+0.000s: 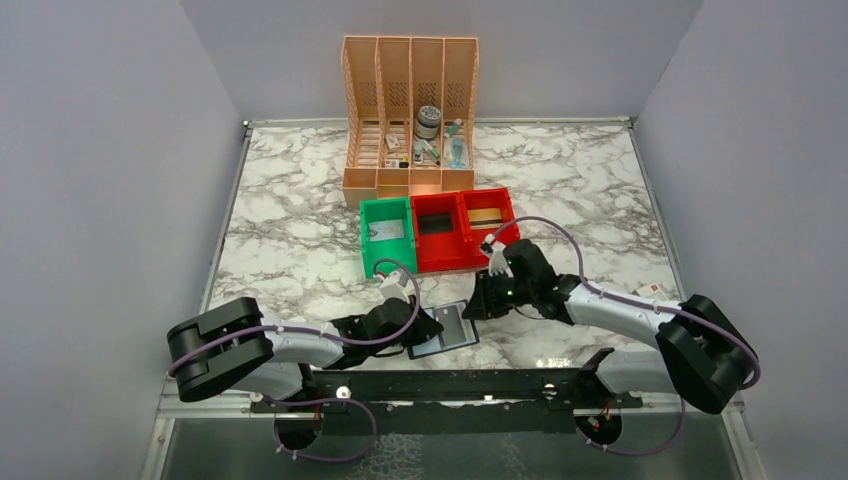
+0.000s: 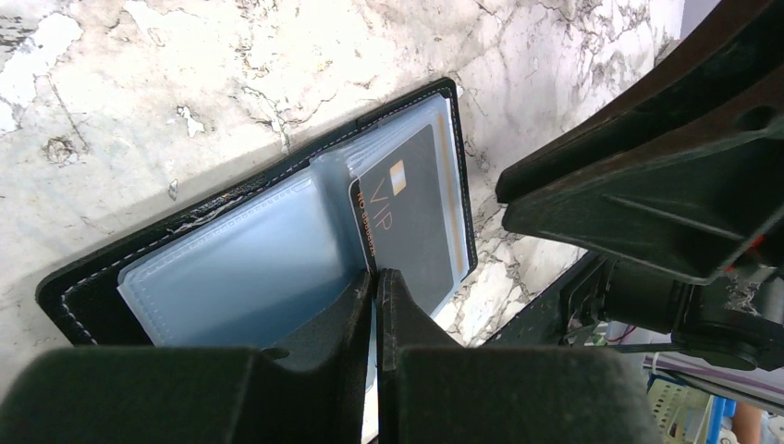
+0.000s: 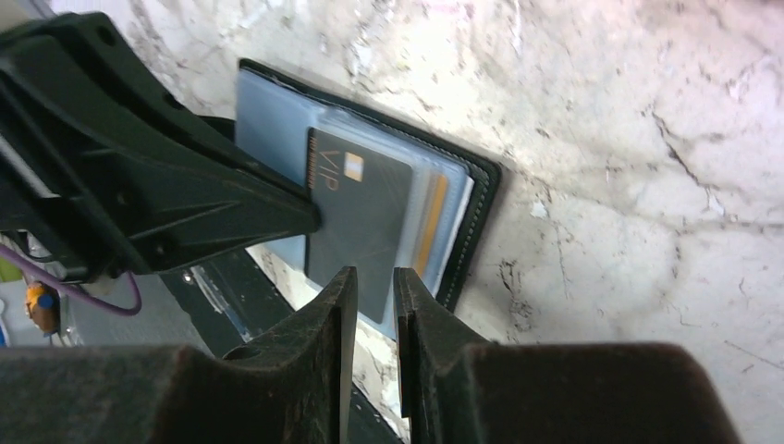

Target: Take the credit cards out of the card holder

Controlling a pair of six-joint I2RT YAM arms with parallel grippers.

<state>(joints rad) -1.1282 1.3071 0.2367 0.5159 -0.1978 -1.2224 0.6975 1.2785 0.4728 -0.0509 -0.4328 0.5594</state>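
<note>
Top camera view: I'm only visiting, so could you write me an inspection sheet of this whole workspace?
Surface: marble table, white with grey veins.
Job's things: card holder lies open near the front edge, between the two arms. A dark grey card sticks partway out of its pale blue sleeves, with a tan card edge behind it.
Clutter: green bin, red bin, and a peach organizer holding small items at the back.
Hands: left hand is shut at the sleeve edge beside the grey card. Right hand is slightly open at that card's near edge, grip unclear.
Cables: purple cable loops along each arm.
Surroundings: grey walls; metal frame around the table, black rail and dark area along the front.
</note>
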